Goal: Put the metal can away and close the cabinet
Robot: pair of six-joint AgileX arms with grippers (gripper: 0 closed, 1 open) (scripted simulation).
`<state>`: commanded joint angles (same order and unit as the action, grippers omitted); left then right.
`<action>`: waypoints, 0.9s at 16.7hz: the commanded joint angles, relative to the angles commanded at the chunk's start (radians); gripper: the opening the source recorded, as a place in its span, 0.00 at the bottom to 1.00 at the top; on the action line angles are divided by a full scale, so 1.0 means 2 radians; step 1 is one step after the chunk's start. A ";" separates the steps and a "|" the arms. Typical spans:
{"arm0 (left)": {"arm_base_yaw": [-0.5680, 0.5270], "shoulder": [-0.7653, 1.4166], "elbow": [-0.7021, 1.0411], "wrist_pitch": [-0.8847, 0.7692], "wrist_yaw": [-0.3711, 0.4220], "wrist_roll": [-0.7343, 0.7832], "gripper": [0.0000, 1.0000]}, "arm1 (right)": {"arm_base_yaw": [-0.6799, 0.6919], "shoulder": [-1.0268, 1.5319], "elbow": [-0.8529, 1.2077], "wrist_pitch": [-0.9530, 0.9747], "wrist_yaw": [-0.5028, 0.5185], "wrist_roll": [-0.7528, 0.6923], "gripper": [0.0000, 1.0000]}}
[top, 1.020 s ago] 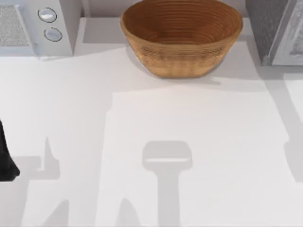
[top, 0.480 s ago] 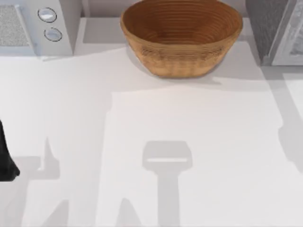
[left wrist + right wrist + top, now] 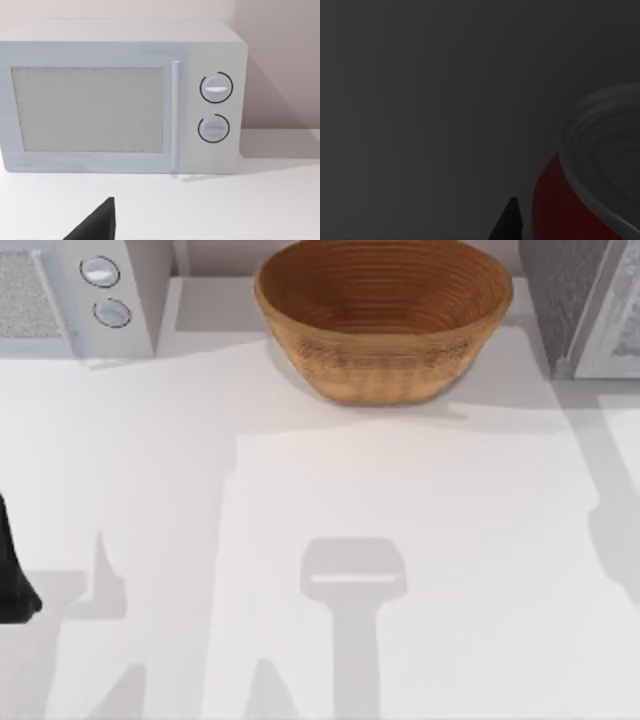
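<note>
The right wrist view is dark. In it the metal can [image 3: 555, 205] sits very close to the camera, with a red body and a silver ridged lid [image 3: 605, 165]. A black part of my right gripper [image 3: 510, 222] stands right beside the can. The cabinet [image 3: 580, 300] is at the table's back right corner. My left gripper [image 3: 12, 580] is parked at the table's left edge, and its black tip [image 3: 97, 225] points at the microwave.
A large wicker bowl [image 3: 383, 320] stands at the back middle. A white microwave [image 3: 75, 295], also [image 3: 120, 95], has two dials and fills the back left. Arm shadows fall across the white tabletop [image 3: 420, 480].
The shadow at the table's right edge has shifted slightly toward the back. The left arm, bowl and microwave have not moved.
</note>
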<state>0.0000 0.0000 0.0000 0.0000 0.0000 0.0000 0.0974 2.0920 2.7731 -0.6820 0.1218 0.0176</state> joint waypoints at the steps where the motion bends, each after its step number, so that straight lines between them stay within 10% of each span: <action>1: 0.000 0.000 0.000 0.000 0.000 0.000 1.00 | 0.000 0.000 0.000 0.000 0.000 0.000 0.45; 8: 0.000 0.000 0.000 0.000 0.000 0.000 1.00 | 0.000 0.000 0.000 0.000 0.000 0.000 0.98; 15: 0.000 0.000 0.000 0.000 0.000 0.000 1.00 | 0.000 0.000 0.000 0.000 0.000 0.000 1.00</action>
<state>0.0000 0.0000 0.0000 0.0000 0.0000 0.0000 0.0974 2.0920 2.7731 -0.6820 0.1218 0.0176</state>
